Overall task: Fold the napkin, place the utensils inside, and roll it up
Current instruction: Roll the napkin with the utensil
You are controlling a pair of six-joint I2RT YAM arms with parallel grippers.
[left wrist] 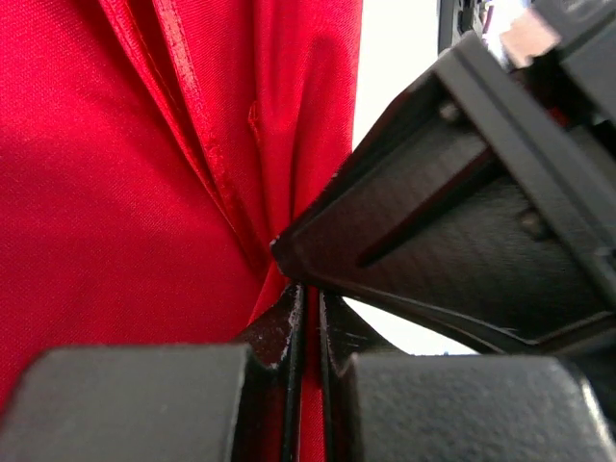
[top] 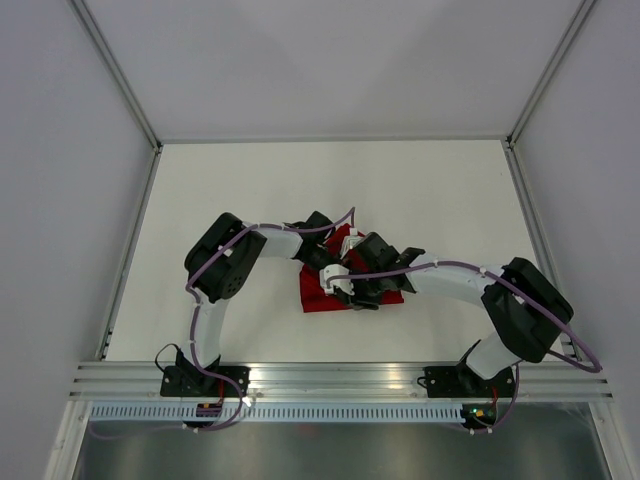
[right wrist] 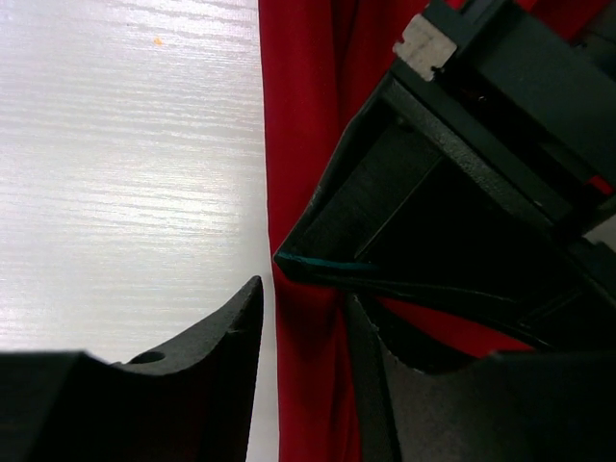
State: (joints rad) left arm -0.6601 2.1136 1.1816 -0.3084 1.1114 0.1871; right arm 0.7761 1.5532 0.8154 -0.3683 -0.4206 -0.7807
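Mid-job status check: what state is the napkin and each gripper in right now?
napkin: folded into layers, lying on the table.
left gripper: shut on the napkin.
right gripper: straddling a napkin fold; grip unclear.

The glossy deep-red napkin [top: 318,297] lies bunched in layered lengthwise folds, hems showing.

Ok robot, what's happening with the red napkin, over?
Left gripper shut on napkin. Right gripper straddling same fold, pinch unclear. Grippers crowd each other, nearly touching.
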